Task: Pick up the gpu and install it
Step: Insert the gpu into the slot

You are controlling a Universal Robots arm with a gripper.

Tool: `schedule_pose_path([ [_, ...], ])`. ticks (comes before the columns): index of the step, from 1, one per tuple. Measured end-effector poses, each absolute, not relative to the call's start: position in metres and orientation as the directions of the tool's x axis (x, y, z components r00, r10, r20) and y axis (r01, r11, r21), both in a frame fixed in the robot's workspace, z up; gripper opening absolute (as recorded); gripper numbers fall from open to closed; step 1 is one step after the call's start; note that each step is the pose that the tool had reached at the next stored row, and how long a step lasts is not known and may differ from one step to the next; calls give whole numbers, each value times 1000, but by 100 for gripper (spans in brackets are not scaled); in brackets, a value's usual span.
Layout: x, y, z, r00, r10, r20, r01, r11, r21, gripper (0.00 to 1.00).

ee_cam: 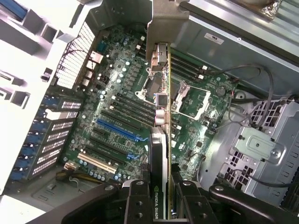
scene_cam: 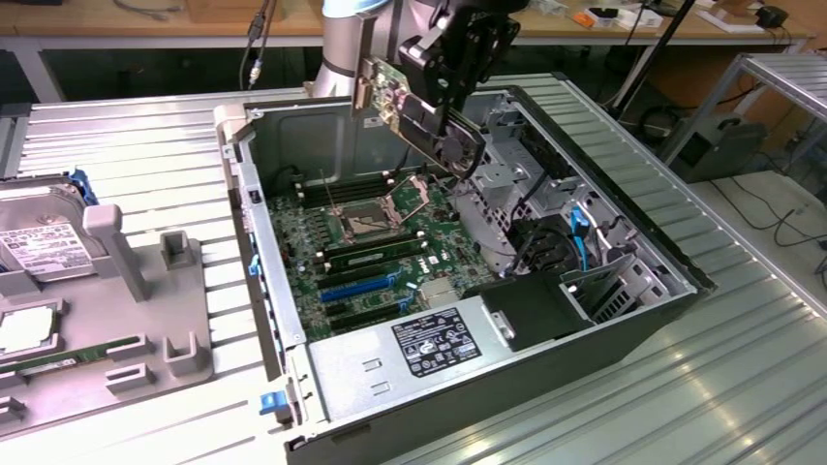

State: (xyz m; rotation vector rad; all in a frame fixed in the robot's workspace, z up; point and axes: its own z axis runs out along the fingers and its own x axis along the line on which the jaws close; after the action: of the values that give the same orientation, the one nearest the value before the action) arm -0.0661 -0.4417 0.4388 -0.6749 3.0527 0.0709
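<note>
While the open computer case (scene_cam: 265, 291) lies flat, motherboard (scene_cam: 387, 232) exposed, the gpu (scene_cam: 387, 92) hangs above the board's far end, not touching it, long axis running crosswise to the gripper (scene_cam: 440, 87), whose fingers (ee_cam: 135, 205) clamp both its faces; its connector edge is hard to make out.

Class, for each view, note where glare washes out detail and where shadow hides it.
Exterior view: glare streaks the ribbed metal table at the view's lower right, while the computer case interior sits in shade beneath the gripper clamping the gpu. Wrist view: everything outside the case's rear wall is blown out white; the motherboard is evenly lit.
</note>
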Motion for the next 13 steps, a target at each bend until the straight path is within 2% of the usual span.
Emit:
schedule_pose_path([
  [13,-66,-442,439,-885,-464,-24,-465,884,41,27],
])
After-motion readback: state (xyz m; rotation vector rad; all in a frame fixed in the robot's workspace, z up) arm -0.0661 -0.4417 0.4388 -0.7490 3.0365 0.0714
